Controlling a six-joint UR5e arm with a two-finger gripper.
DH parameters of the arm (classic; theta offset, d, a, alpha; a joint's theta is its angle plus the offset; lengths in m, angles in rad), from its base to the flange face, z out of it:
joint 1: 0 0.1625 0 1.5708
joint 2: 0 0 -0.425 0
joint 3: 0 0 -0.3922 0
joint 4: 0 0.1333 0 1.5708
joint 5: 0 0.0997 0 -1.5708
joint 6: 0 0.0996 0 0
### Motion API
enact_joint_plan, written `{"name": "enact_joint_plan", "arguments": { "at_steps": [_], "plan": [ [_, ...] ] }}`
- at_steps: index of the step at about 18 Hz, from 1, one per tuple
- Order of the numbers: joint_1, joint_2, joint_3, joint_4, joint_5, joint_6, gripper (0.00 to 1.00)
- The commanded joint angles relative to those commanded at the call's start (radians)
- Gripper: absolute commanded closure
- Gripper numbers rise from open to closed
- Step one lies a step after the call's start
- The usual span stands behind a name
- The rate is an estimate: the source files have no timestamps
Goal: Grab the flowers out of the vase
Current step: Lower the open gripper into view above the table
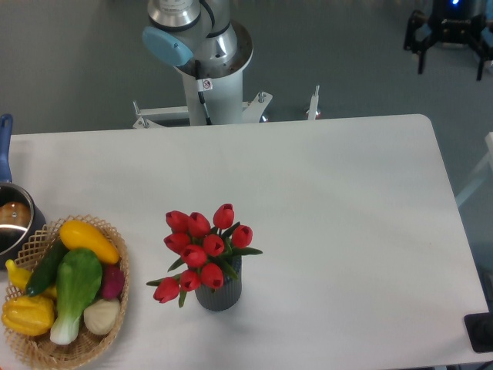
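The flowers [202,250], a bunch of red tulip buds on green stems with a few leaves, stand upright in the vase [219,293], a dark grey ribbed cylinder set on the white table [331,200] near its front edge and somewhat left of the middle. One bud droops low at the left of the vase and the rest cluster above its mouth, which the blooms and leaves cover. The claw shows wide open at the top right corner, partly cut off; the arm's base column [202,58] with its pale blue cap rises behind the far edge of the table, well apart from the flowers, and the arm runs out of the top of the picture. To the left of the vase sits a woven wicker basket [108,339] holding yellow, green and purple vegetables, partly cut off by the lower edge. At the far left a metal pot [14,223] with a blue handle is cropped by the border.
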Motion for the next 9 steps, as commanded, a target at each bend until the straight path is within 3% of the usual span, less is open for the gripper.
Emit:
{"name": "enact_joint_plan", "arguments": {
  "at_steps": [5,9],
  "plan": [
    [-0.002,0.011,-0.038,0.006,-0.018,0.002,0.00],
    [0.008,0.009,-0.049,0.012,-0.095,-0.026,0.00]
  ]
}}
